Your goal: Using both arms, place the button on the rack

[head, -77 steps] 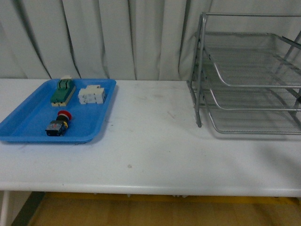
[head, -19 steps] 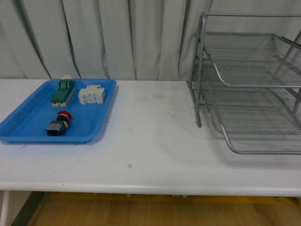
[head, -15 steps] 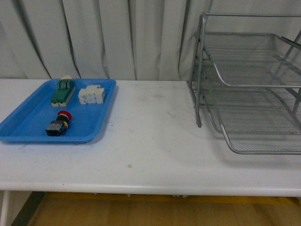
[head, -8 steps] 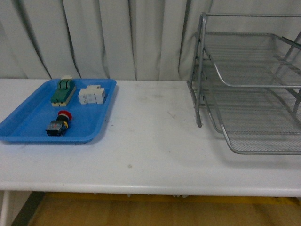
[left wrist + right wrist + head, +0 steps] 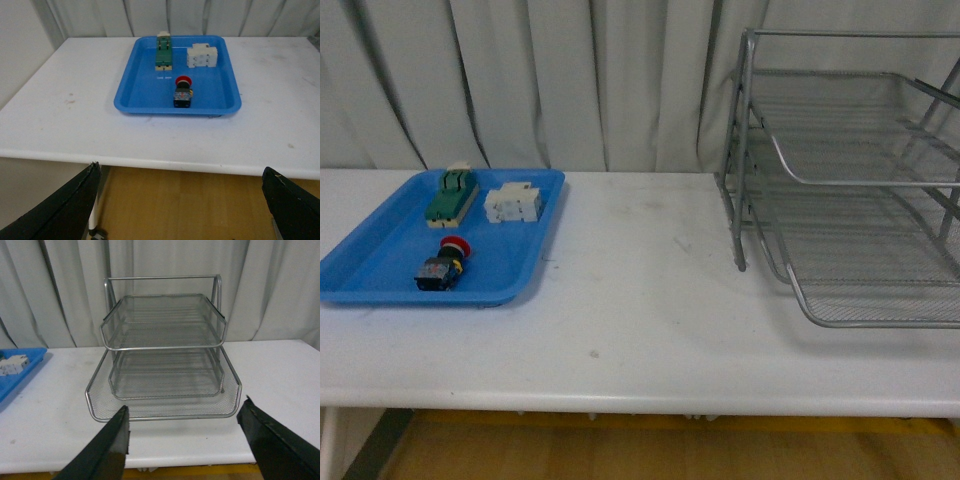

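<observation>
button [image 5: 442,266]: lying in blue tray [image 5: 380,280], lower left of front frame, red cap pointing away from camera
neighbours: green-and-cream block [image 5: 452,196] and white component [image 5: 514,203] sitting further back in the tray, apart from it
rack [image 5: 850,180]: standing on white table [image 5: 640,300] at frame right; bottom tier seemingly sticking out forward, image soft
left gripper [image 5: 181,170]: hanging spread wide, gripping nothing
right gripper [image 5: 184,409]: hanging spread wide, gripping nothing
</observation>
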`<action>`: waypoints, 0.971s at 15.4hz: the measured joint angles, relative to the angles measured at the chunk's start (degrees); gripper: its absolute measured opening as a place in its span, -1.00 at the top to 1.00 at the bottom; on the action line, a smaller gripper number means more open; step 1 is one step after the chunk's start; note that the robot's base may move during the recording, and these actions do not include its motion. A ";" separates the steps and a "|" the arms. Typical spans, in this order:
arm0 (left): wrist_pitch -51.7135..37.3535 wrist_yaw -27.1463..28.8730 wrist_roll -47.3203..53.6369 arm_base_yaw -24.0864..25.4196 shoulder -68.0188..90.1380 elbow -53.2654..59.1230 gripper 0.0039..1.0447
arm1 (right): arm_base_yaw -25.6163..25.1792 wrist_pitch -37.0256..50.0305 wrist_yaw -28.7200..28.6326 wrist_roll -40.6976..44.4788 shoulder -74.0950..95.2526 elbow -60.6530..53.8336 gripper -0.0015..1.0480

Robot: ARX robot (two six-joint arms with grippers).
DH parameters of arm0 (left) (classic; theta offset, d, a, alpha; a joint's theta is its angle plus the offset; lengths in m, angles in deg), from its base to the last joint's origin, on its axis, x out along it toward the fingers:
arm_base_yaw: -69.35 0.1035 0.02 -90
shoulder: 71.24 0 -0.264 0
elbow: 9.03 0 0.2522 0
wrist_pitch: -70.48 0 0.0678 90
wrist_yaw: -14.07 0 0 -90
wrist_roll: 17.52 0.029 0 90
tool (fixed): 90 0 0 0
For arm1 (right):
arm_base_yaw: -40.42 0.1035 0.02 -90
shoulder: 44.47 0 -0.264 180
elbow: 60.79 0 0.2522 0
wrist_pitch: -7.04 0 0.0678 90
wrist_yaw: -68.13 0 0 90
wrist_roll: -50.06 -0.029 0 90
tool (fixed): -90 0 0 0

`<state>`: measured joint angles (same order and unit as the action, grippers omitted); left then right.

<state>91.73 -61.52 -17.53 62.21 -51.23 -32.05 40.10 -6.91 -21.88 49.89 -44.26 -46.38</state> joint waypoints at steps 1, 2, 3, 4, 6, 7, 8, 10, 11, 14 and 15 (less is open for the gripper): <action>-0.70 -0.20 0.02 0.17 1.18 -0.33 -0.88 | -0.02 0.00 0.02 0.02 0.00 0.00 -0.38; -2.38 -0.98 0.09 0.63 3.58 -0.98 -0.88 | -0.02 -0.02 0.04 0.02 0.00 0.00 -0.45; -5.07 -2.69 0.09 1.49 7.48 -1.99 -0.88 | 0.00 -0.11 0.04 0.00 0.02 0.00 -0.52; -6.88 -3.58 0.17 1.88 10.32 -2.71 -0.88 | 0.00 -0.09 0.02 0.00 0.00 0.00 -0.62; -14.16 -6.75 0.50 2.49 24.33 -7.10 -0.88 | 0.04 -0.04 0.04 -0.02 0.00 0.00 -0.91; -18.56 -8.61 1.55 2.49 35.28 -11.65 -0.88 | 0.04 -0.02 0.02 0.00 0.00 0.00 -0.86; -19.58 -9.51 2.32 2.73 45.90 -17.16 -0.88 | 0.04 -0.02 0.02 0.00 0.00 0.00 -0.87; -17.68 -13.77 2.93 3.85 72.91 -34.71 -0.88 | 0.04 -0.02 0.02 0.00 0.00 0.00 -0.87; -15.93 -15.23 2.93 4.31 78.27 -39.23 -0.88 | 0.04 -0.04 0.02 0.00 0.00 0.00 -0.87; -9.97 -16.94 2.38 6.27 93.90 -55.74 -0.88 | 0.04 -0.04 0.02 0.00 0.00 0.00 -0.87; -8.44 -16.87 2.32 6.91 97.57 -59.95 -0.88 | 0.04 -0.04 0.02 0.00 0.00 0.00 -0.87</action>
<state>83.29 -78.39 -15.21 69.12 46.34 -92.00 40.15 -6.95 -21.86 49.89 -44.26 -46.38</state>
